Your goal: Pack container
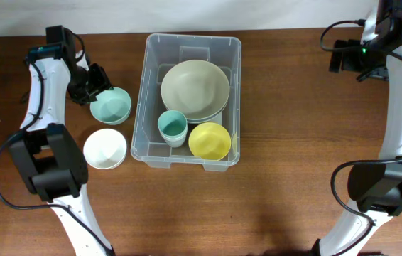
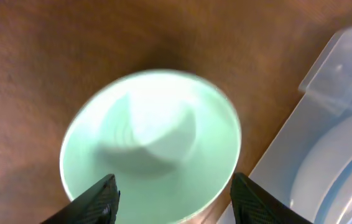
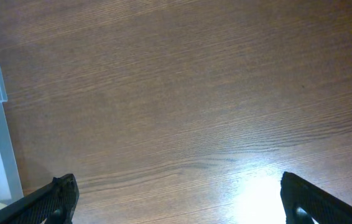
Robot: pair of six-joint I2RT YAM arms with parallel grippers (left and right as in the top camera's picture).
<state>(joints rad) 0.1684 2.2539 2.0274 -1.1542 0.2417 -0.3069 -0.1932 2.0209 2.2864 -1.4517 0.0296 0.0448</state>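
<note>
Left fingers (image 2: 98, 200) spread over mint bowl (image 2: 151, 146), container (image 1: 190, 51) just beside; right fingers (image 3: 61, 194) wide apart, container well off.

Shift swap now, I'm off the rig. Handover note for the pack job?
Left pincer: open, over the mint bowl, not gripping.
Right pincer: open, empty, over table right of the container.
Done: plates, teal cup, yellow bowl inside.
Left to pack: mint bowl, white bowl, both on the table left of it.
</note>
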